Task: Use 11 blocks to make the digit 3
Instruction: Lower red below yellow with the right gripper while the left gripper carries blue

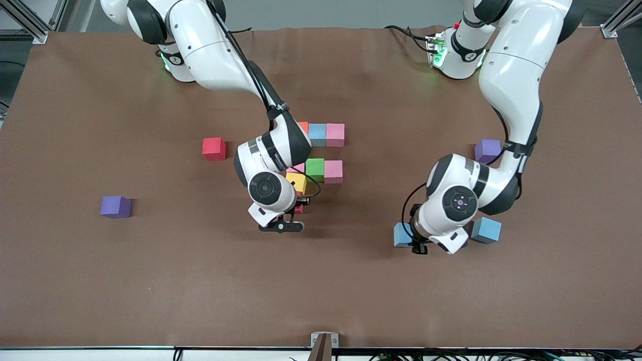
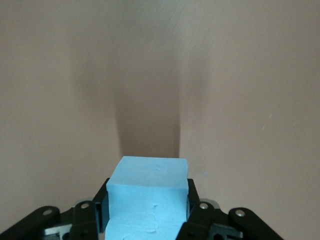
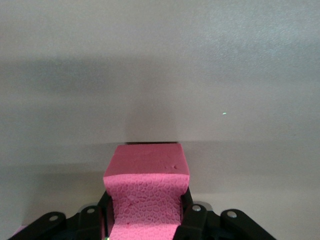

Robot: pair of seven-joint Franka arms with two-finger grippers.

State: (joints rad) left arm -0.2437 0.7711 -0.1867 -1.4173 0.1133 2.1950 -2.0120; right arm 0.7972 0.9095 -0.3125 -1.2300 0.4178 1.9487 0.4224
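Even bright overhead light; soft shadows beneath arms; wrist views slightly hazy.

Mid-counter, orange (image 1: 303,127), blue (image 1: 317,132) and pink (image 1: 335,133) cubes form a touching row; yellow (image 1: 296,181), green (image 1: 315,167), pink (image 1: 333,170) cluster nearer. Red cube (image 1: 214,148) sits apart. Two blue cubes (image 1: 486,229) lie toward the left arm's end.

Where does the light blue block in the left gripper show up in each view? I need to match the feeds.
Front view: the light blue block peeks out beside the left gripper, low over the table, close to another light blue block.
Left wrist view: same block, bottom centre, clamped between the fingers.
Right wrist view: not in it; that one shows a pink block.
Shared landmark: the brown table.
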